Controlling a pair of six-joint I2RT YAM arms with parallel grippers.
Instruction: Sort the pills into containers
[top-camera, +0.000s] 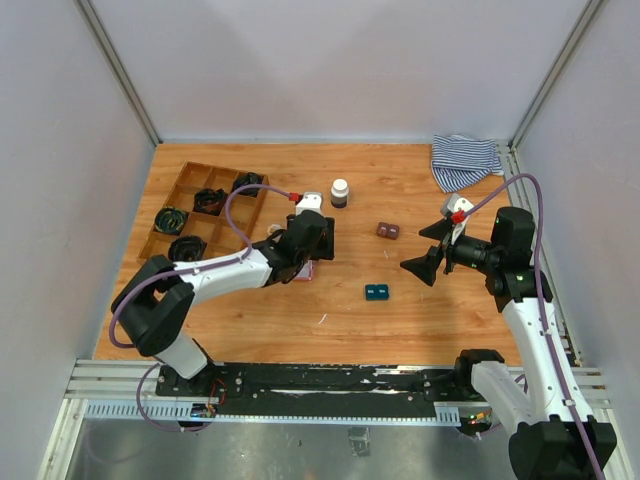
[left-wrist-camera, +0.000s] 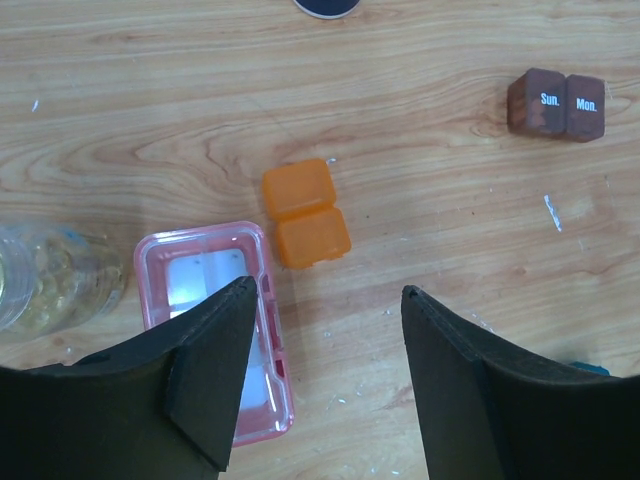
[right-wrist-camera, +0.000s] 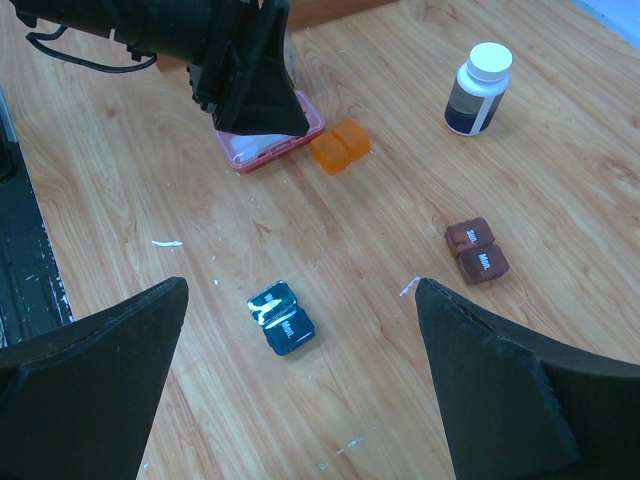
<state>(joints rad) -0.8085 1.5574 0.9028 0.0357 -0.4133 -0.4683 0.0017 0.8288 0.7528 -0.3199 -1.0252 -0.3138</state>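
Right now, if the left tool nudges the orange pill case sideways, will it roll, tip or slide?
Probably slide: the orange pill case lies low and flat on the wooden table, with boxy sides, so rolling looks unlikely. It looks small, hollow plastic, likely light, so an off-centre push may spin it.

Bright, even light from above washes my bench (top-camera: 450, 320), leaving only faint, soft shadows. In the wrist view my left gripper (left-wrist-camera: 328, 290) looms dark and slightly blurred, the wood sharp.
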